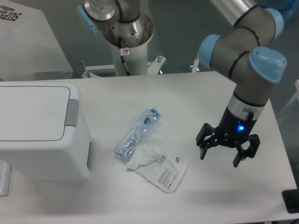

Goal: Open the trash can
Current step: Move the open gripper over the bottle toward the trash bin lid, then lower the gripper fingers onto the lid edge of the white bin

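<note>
White plastic marks your target: the trash can (39, 133) stands at the left edge of the worktop (187, 93), its flat lid down and the grey button strip (71, 112) along the lid's right side. Your pincer (219, 157) hangs over the right part of the worktop, well apart from the can, fingers spread and holding nothing. Between the two lie a clear plastic bottle (136, 133) with a blue label, set on a diagonal, and a white printed pouch (160, 169) touching the bottle's lower end.
</note>
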### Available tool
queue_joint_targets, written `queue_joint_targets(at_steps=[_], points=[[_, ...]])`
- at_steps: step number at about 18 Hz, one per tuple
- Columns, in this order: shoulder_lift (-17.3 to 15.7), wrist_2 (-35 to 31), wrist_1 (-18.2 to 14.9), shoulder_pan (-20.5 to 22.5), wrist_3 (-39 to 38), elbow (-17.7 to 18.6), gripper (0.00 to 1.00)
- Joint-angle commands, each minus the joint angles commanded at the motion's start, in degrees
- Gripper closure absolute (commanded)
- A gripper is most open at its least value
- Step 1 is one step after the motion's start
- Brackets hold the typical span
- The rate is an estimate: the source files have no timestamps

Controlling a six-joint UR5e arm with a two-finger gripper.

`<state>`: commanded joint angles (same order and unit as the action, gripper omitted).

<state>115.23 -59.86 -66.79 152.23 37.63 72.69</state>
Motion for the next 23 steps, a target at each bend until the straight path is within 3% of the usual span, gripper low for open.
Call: queue_joint_targets(at_steps=[8, 12, 16, 23], points=[[-6.59, 1.58, -0.09, -9.31, -9.94, 2.71, 0.0], [-11.34, 5.71, 0.52, -10.03, -11.09, 8.33, 0.0], [-15.9, 5.81, 0.79, -10.29, -10.48, 13.7, 0.0], [-18.02, 5.72, 0.96, -13.53, -10.56, 17.66, 0.0]])
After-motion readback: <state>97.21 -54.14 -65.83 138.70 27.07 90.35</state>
